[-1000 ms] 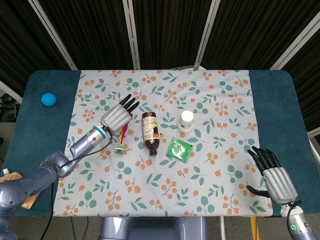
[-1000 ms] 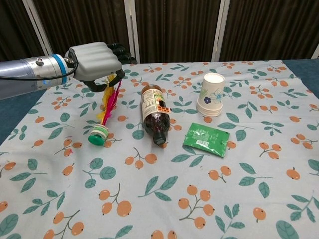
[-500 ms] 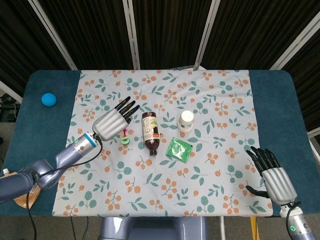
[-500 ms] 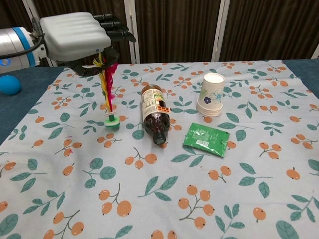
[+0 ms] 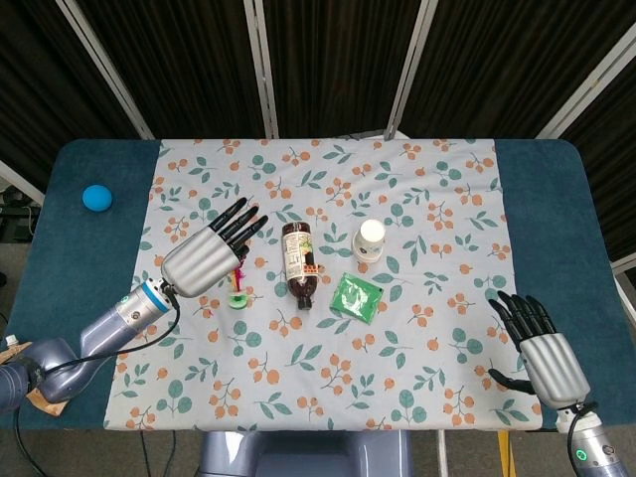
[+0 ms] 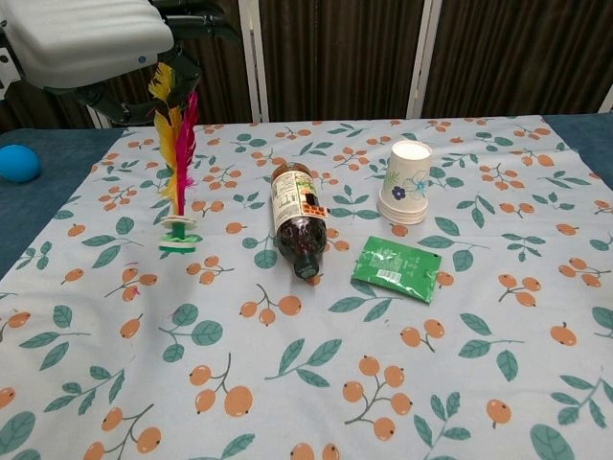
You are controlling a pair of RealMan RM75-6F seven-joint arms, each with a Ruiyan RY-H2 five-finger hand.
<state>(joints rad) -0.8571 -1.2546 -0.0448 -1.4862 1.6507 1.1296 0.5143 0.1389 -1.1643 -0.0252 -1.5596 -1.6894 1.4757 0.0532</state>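
The left hand pinches the feathered shuttlecock by its plume tips, hanging upright over the table's left side. It looks light and floppy, steadier grasped near the base. The right hand hangs released.

In the chest view the left hand fills the upper left corner and is cut off by the top and left edges, so its wrist and arm do not show there. Its fingers reach behind the top of the feathered shuttlecock, and they pinch the feathers. In the head view that hand covers most of the shuttlecock, leaving only its base visible at the centre left. The right hand sits at the lower right of the head view, its forearm cut by the bottom edge. The bottle's label print is too small to read.
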